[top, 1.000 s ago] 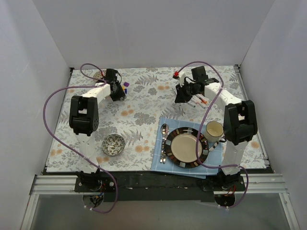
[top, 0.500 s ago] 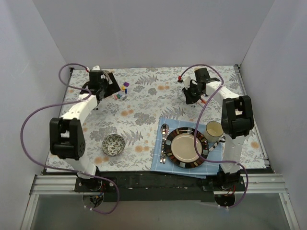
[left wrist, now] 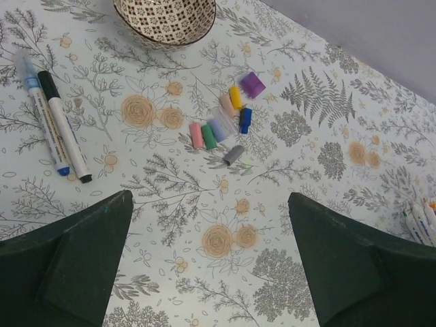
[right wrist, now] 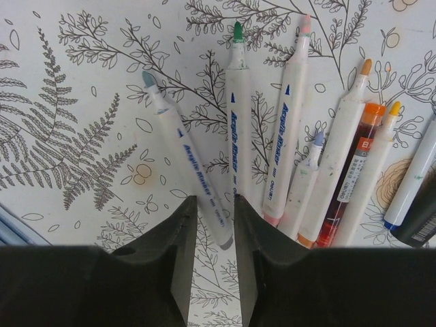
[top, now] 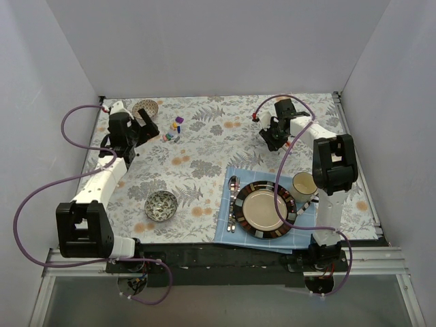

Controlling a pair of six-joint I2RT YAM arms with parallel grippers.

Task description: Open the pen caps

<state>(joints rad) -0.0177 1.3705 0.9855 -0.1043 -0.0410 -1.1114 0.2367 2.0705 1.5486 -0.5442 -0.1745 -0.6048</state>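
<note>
Right wrist view: "Acrylic Marker" printed lengthwise in blue on 3 white barrels: grey-tip pen (right wrist: 187,167), green-tip pen (right wrist: 238,129), pink-tip pen (right wrist: 287,122). Smaller print below it on each, too small to read. Orange pen (right wrist: 354,180) has a white label w/ dark chars, illegible. Top & left wrist views: no legible text.

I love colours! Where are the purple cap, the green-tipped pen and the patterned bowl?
purple cap (left wrist: 253,85), left wrist view, its middle.
green-tipped pen (right wrist: 238,116), right wrist view, its white barrel.
patterned bowl (left wrist: 163,15), left wrist view, its outer wall.
</note>
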